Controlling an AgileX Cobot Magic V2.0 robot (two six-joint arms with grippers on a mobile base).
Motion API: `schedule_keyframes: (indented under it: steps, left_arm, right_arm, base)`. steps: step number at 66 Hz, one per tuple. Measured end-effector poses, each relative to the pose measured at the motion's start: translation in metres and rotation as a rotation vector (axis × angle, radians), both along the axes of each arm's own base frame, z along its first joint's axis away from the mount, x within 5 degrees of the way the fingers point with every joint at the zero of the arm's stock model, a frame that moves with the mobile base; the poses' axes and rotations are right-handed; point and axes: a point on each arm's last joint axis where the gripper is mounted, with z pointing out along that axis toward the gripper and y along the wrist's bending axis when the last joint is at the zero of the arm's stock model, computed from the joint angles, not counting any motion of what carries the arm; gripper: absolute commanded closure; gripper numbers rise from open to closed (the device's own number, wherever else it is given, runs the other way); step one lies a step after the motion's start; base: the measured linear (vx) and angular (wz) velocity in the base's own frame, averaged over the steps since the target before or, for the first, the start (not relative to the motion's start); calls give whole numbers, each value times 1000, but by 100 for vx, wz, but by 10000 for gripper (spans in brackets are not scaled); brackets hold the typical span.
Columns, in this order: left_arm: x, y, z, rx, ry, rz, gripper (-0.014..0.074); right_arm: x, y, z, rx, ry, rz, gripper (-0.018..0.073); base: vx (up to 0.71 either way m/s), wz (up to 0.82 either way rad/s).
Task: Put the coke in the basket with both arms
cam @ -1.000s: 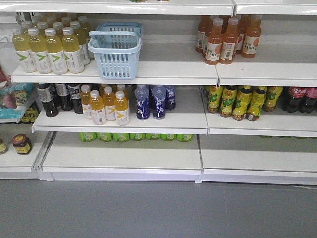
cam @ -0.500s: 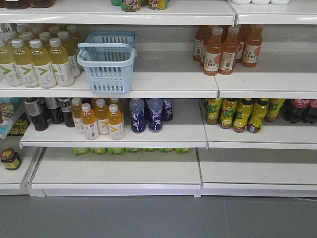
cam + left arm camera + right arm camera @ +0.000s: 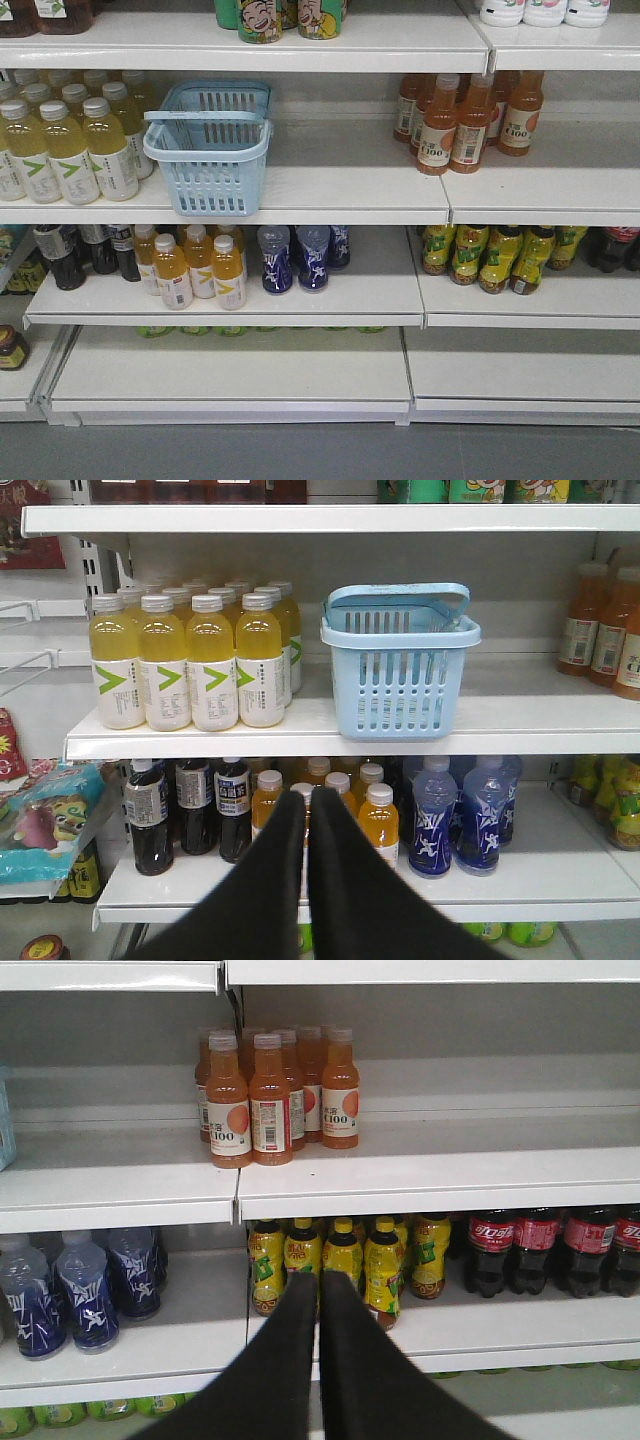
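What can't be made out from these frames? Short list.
- The coke: no all-red bottle can be identified in any view. Only dark cola bottles show, with their tops hidden by the shelf above in the right wrist view.
- The basket interior: blocked by its front wall in the left wrist view.
- The green bottles: mostly behind the shelf lip in the front view.
- The left gripper and right gripper: only the shut fingers show; the arms are out of frame.

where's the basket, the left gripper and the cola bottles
basket (image 3: 400,637): left wrist view, on the front rim.
left gripper (image 3: 308,800): left wrist view, between its shut fingertips.
cola bottles (image 3: 537,1232): right wrist view, on one bottle's red label.
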Motion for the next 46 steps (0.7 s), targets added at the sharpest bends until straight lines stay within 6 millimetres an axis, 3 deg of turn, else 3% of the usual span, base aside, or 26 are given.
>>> schedule_keyframes:
  steps: [46]
  left_arm:
    - [0, 0, 0, 0, 0, 0, 602]
  right_arm:
    - [0, 0, 0, 0, 0, 0, 561]
  base:
    - [11, 0]
